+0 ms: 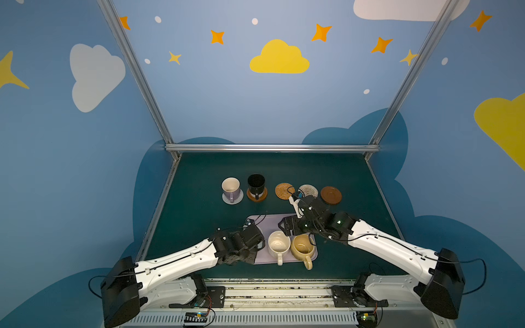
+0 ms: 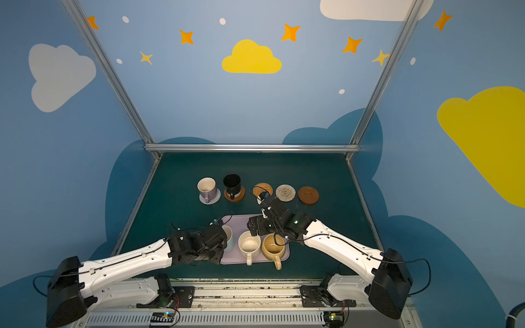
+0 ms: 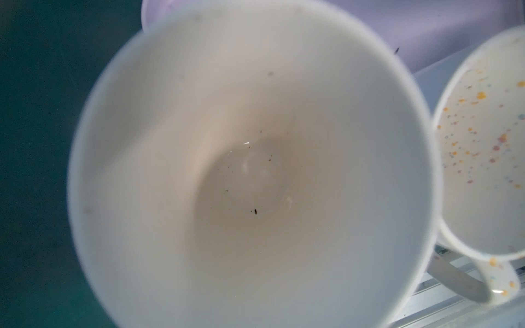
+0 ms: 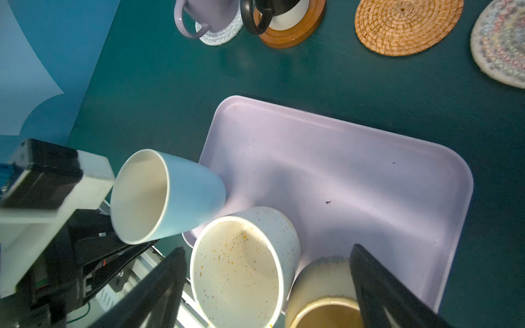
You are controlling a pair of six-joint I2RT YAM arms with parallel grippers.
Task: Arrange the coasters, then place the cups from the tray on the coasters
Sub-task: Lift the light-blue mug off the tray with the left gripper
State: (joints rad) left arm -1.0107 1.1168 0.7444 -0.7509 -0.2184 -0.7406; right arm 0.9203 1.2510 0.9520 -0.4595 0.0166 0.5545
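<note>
- The light blue cup (image 4: 181,196) is at the 9 o'clock edge of the tray (image 4: 341,136) in both top views. It is upright, with its mouth facing up. Whether the base touches the tray I cannot tell.
- The left gripper (image 4: 125,245) is clamped on the cup from the mouth side; the pictures do not show whether it has the rim or the handle. Its wrist view looks straight down the cup's long axis.
- Just beside the cup, at 3 o'clock, stands the speckled cream cup (image 4: 241,269). The right gripper (image 4: 267,248) hangs over it with fingers wide apart, gripping nothing.
- The nearest free spot, the orange-tan woven coaster (image 1: 284,190), lies at about 1 o'clock from the blue cup, well apart from it in the back row.
- As I judge it, the left arm is the nearer one and has the grip. The coming move turns on lifting the cup, then carrying it toward 1 o'clock.
- The right arm's wrist sits close to that line, so the path may be tight.
</note>
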